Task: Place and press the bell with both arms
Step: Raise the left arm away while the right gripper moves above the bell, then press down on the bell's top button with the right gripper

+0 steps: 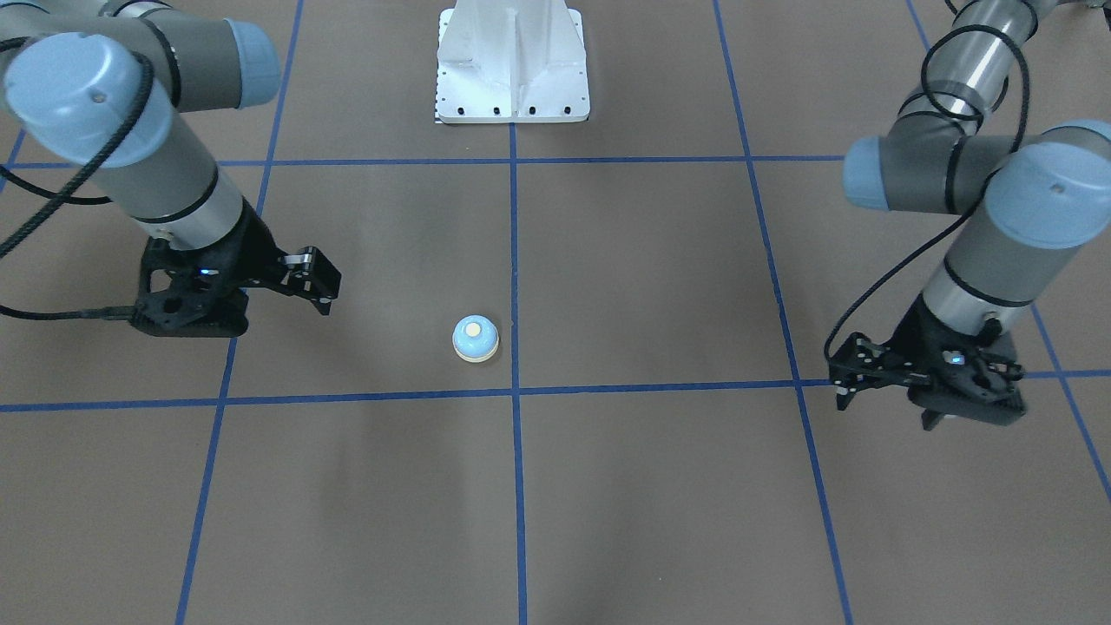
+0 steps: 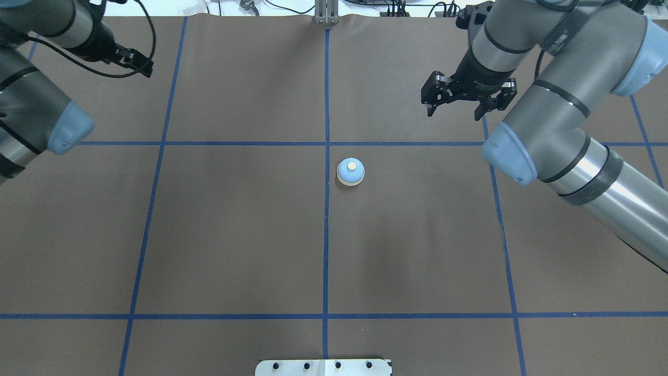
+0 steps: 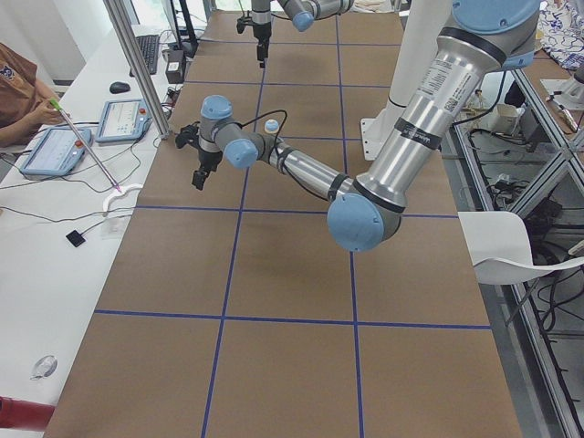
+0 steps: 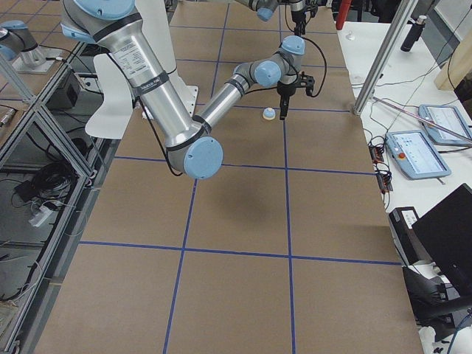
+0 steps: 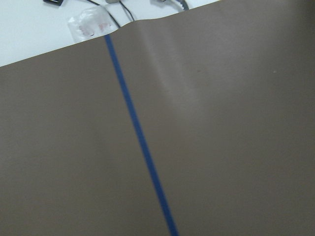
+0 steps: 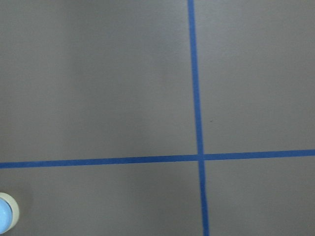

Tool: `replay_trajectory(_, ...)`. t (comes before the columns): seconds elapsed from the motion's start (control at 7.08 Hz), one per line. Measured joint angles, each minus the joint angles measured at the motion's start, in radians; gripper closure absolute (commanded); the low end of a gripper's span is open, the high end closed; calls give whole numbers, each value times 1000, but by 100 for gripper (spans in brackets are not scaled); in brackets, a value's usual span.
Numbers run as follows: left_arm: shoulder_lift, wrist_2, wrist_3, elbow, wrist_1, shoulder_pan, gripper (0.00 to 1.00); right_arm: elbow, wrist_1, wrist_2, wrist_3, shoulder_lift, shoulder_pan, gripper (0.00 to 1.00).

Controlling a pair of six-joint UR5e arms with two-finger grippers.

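Observation:
The light-blue bell (image 1: 475, 338) with its cream button stands upright on the brown table near the centre tape line. It also shows in the overhead view (image 2: 350, 171) and at the bottom-left corner of the right wrist view (image 6: 5, 220). My right gripper (image 2: 453, 112) hangs open and empty above the table, beyond the bell and to its right in the overhead view; it also shows in the front view (image 1: 323, 291). My left gripper (image 1: 840, 384) hovers far from the bell at the table's far left, looks open and holds nothing. It shows side-on in the overhead view (image 2: 143, 65).
The white bolted pedestal (image 1: 512, 69) stands at the robot's side of the table. Blue tape lines (image 2: 326, 235) grid the brown surface. The left wrist view shows the table's far edge with a plastic bag (image 5: 89, 24) beyond it. An operator's desk with tablets (image 3: 55, 151) lies past that edge.

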Motion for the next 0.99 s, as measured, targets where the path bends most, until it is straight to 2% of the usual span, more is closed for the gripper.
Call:
replay_trajectory(0.14, 55, -3, 87, -23, 6, -42, 0, -24, 55, -27, 88, 21, -43, 100)
replay_trajectory(0.42, 109, -9, 198, -41, 11, -100, 0, -112, 118, -65, 204, 96, -109, 100)
replay_trajectory(0.99, 143, -15, 260, -49, 11, -129, 0, -302, 131, -121, 225, 224, -205, 100)
